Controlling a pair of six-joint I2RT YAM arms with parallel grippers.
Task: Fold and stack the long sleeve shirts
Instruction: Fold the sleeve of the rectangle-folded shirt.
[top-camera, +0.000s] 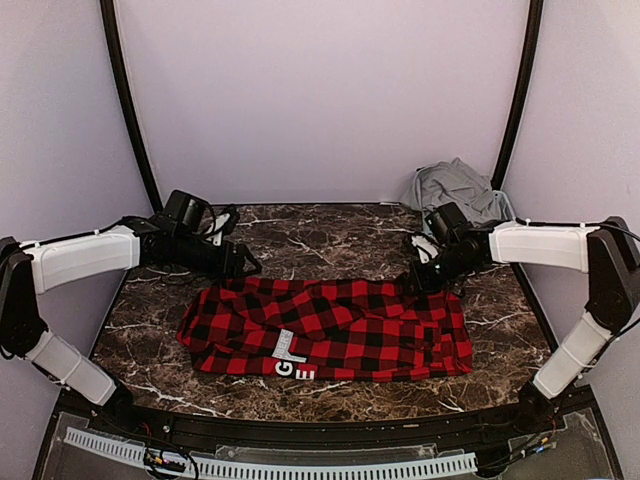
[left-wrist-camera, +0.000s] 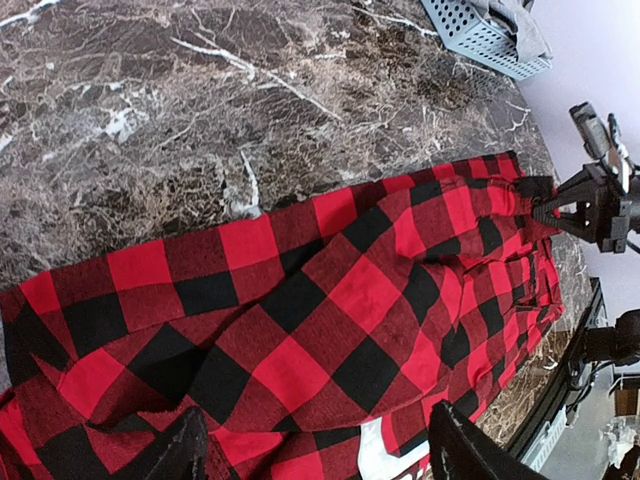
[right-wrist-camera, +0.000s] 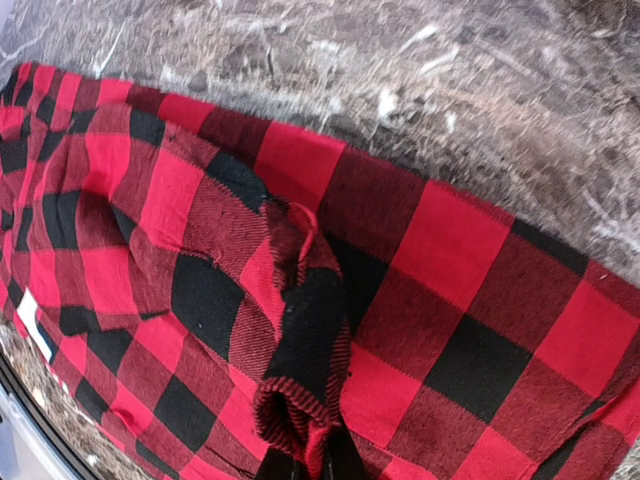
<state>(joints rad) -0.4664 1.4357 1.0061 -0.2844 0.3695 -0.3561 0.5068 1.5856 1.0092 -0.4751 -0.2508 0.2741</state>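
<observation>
A red-and-black check long sleeve shirt with white letters lies in a long folded strip across the marble table. My left gripper hovers at the shirt's far left edge. In the left wrist view its jaws stand wide open and empty over the cloth. My right gripper is at the shirt's far right edge. In the right wrist view it is shut on a bunched cuff-like fold of the check shirt. A plain grey shirt lies heaped at the back right.
The grey shirt rests in a pale blue slatted basket at the table's back right corner. Black frame poles and pale walls close in the sides and back. A white slatted strip runs along the near edge.
</observation>
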